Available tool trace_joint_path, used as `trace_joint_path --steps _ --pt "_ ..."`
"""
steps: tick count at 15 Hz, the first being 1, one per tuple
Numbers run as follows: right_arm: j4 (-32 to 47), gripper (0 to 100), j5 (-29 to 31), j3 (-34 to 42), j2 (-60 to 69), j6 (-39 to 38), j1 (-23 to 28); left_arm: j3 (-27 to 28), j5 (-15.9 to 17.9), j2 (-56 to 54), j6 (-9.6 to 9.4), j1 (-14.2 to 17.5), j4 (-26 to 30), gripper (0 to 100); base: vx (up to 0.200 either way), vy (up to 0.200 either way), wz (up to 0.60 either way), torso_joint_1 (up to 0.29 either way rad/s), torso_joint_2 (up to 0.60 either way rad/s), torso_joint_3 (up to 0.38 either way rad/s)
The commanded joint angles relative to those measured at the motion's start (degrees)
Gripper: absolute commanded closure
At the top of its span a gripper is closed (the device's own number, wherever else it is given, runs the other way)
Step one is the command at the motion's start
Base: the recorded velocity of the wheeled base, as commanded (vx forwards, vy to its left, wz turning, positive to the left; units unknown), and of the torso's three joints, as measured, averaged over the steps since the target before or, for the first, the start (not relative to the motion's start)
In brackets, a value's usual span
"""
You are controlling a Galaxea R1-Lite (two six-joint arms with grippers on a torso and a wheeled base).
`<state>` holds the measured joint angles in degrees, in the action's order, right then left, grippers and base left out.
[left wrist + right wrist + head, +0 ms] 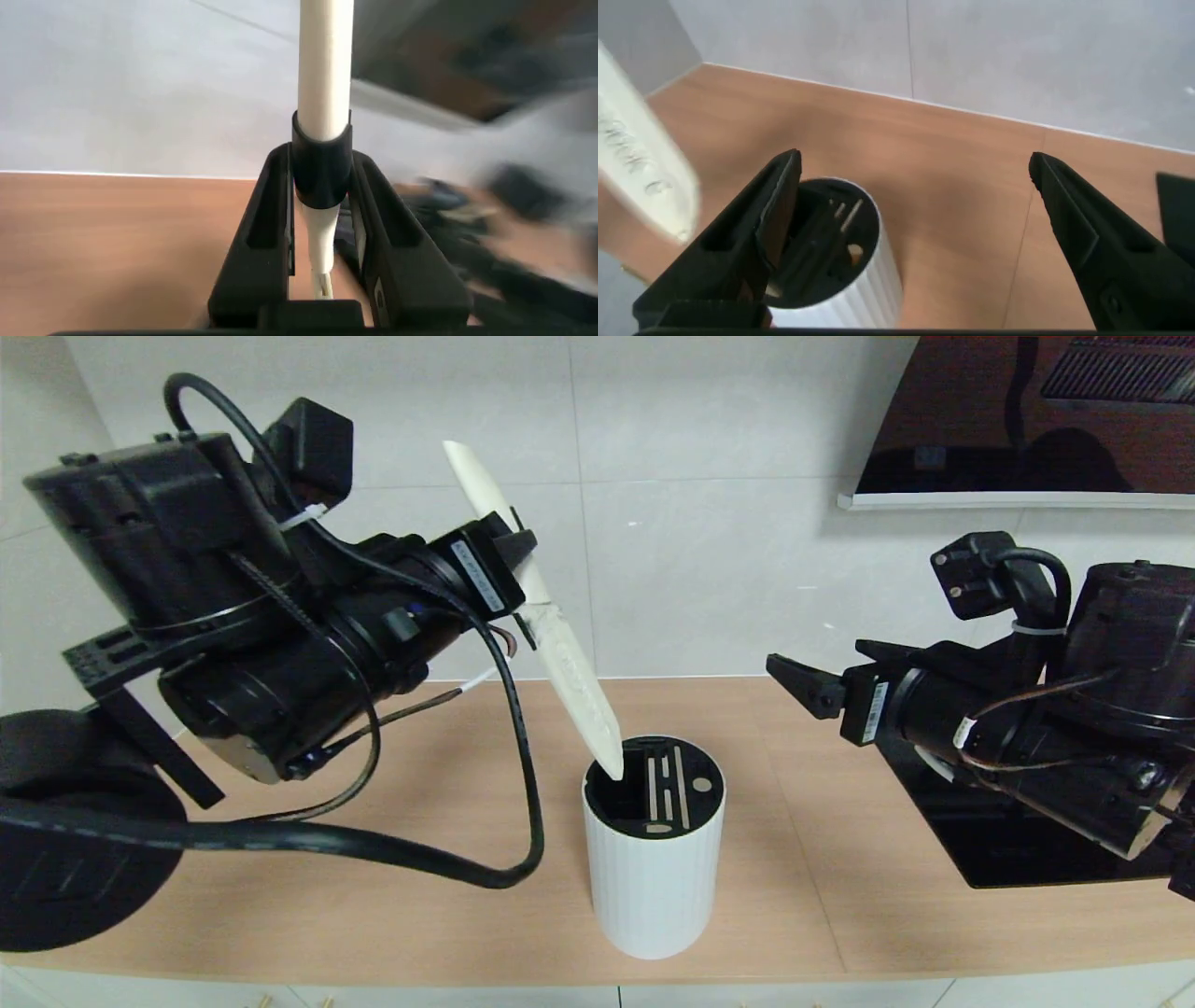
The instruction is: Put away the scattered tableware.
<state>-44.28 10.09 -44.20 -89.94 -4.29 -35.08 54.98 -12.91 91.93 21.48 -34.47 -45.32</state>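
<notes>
A white knife (551, 635) with a cream handle is held tilted in my left gripper (512, 569), blade pointing down. Its tip is still clear of the white ribbed holder (653, 868), near the large opening on the holder's left side. In the left wrist view the knife (324, 84) sits clamped between the black fingers (266, 233). My right gripper (803, 683) hovers open to the right of the holder and above it, with nothing between its fingers (747, 243). The holder (845, 271) and the knife blade (640, 159) show beneath it.
The holder's black slotted top (667, 784) has several narrow slots. A wooden counter (373, 896) runs along a tiled wall. A black cooktop (1008, 845) lies at the right, with a dark range hood (1018, 420) above it.
</notes>
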Motion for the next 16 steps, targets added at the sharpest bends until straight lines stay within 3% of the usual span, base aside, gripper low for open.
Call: trace_joint_path --steps 1,3,6,9,13,15,16 --pt "0.0 0 -0.1 0.2 -1.6 0.0 0.5 -0.2 -5.0 2.8 -3.20 -3.0 -0.6 100 0.000 0.000 0.00 0.000 0.00 0.000" --pt "-0.2 0 0.0 0.3 -2.7 0.2 0.5 -0.2 -9.6 3.3 -6.10 -6.2 -0.8 100 0.000 0.000 0.00 0.000 0.00 0.000" --pt "-1.3 0 0.0 0.3 -3.7 0.2 0.5 0.5 -16.5 3.4 -9.88 -7.4 -3.0 100 0.000 0.000 0.00 0.000 0.00 0.000" --pt "-1.6 0 0.0 0.4 -3.9 0.2 0.5 -0.3 -23.7 4.5 -16.29 -10.8 -5.6 100 0.000 0.000 0.00 0.000 0.00 0.000" --pt "-1.6 0 0.1 0.4 -3.9 0.2 0.5 0.2 -24.3 9.4 -20.51 -11.5 -15.4 100 0.000 0.000 0.00 0.000 0.00 0.000" --pt "-1.6 0 0.1 0.4 -3.9 0.2 0.6 0.2 -24.8 11.0 -22.45 -12.3 -16.8 100 0.000 0.000 0.00 0.000 0.00 0.000" --pt "-1.6 0 0.1 0.4 -4.0 0.2 1.0 0.1 -25.6 11.7 -22.53 -12.8 -16.8 100 0.000 0.000 0.00 0.000 0.00 0.000"
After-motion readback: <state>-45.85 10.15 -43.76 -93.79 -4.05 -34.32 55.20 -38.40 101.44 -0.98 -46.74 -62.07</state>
